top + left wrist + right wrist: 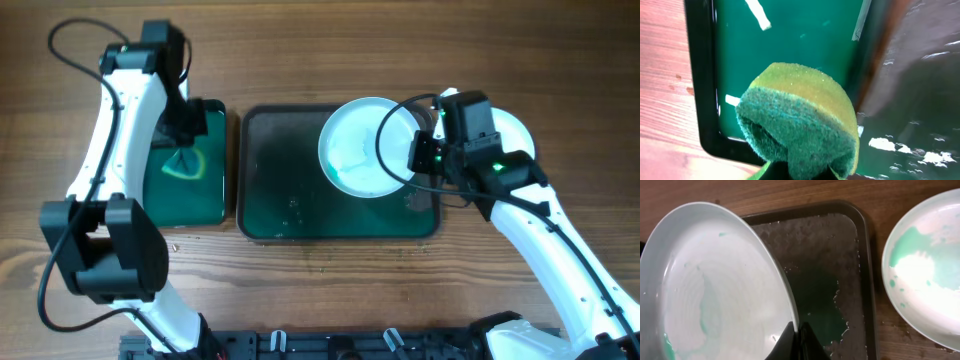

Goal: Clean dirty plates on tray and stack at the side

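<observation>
My right gripper [418, 155] is shut on the rim of a white plate [365, 145] with teal smears and holds it tilted above the right end of the large dark tray [270, 205]. In the right wrist view the jaws [799, 332] pinch the plate's edge [715, 290] over the wet tray [830, 270]. Another smeared plate [925, 265] lies on the wood right of the tray, partly hidden under my right arm in the overhead view [515, 130]. My left gripper [185, 150] is shut on a green sponge [800, 120] above the small narrow tray [790, 35].
The small narrow tray [205, 195] with green liquid stands left of the large tray on the wooden table [330, 290]. A black rail [330, 345] runs along the front edge. A black cable [395, 140] loops over the held plate.
</observation>
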{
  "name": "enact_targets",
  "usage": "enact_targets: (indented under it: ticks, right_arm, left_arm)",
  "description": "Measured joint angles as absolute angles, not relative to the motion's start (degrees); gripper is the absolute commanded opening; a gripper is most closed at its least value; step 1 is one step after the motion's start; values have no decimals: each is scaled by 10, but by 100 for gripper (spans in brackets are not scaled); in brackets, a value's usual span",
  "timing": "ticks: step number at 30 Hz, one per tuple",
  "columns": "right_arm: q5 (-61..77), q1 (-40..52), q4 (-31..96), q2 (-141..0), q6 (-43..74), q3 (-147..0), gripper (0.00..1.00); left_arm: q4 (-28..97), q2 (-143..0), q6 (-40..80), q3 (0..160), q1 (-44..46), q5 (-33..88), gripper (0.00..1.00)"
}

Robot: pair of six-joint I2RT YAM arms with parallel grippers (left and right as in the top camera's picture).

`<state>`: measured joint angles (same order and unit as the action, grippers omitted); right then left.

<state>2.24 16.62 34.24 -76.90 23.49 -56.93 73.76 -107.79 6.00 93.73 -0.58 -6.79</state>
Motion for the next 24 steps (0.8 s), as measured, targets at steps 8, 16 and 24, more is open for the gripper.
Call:
enact_targets:
  ticks: [8, 16, 24]
  right_arm:
    - [51, 163, 340, -769, 227, -569, 4]
    - [69, 160, 333, -769, 227, -569, 4]
    - [152, 19, 322, -769, 240, -569, 4]
  left_arm:
    - [534, -1083, -7, 751, -65, -40, 20]
    - [510, -1084, -23, 738, -65, -31, 100]
    - [545, -1032, -3, 775, -61, -27, 100]
